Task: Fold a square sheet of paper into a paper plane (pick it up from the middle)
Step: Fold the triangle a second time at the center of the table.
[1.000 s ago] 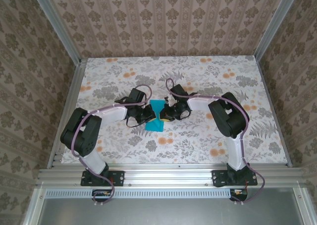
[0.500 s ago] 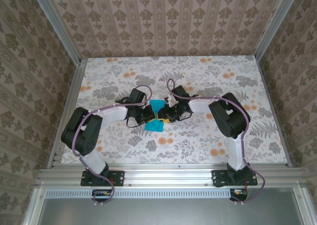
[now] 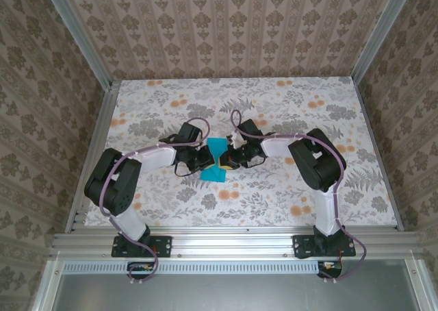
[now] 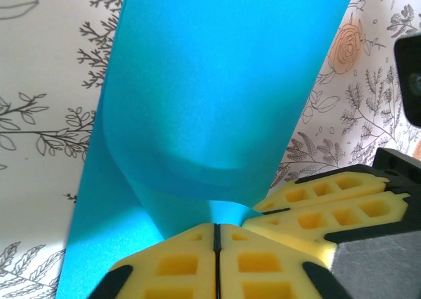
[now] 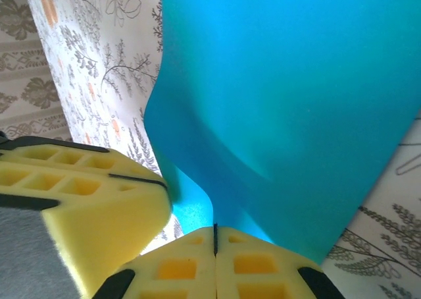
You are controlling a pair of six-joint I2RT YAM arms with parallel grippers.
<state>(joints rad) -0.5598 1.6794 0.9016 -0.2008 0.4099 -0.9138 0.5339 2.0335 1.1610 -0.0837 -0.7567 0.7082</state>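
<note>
The left jaws are clenched on the sheet (image 4: pixel 223 81). Their yellow pads (image 4: pixel 174 265) meet along a thin seam, and the blue paper comes up out of it. Just ahead of the pinch the sheet swells into a rounded bulge, then spreads wide beyond the jaws, above the floral worktop (image 4: pixel 39 114). Close on the right of these jaws, against the same narrow waist of paper, sit the right arm's pads (image 4: pixel 322 203).

The right wrist view shows the same from the other side. The right jaws are clamped shut on the sheet (image 5: pixel 289 101), with their pads (image 5: pixel 260 266) pressed together and the paper rising from between them. It curves as it leaves the grip and broadens ahead of the jaws. The left arm's pads (image 5: pixel 79 193) lie just to the left, tight up to the paper.

From above, the sheet (image 3: pixel 217 159) sits between the two sets of jaws, which face each other across it. It is narrow where they grip and flares out on the far and near sides of them, like an hourglass. The left arm (image 3: pixel 147 157) and the right arm (image 3: pixel 287 146) reach in from either side, low over the worktop (image 3: pixel 274 188).
</note>
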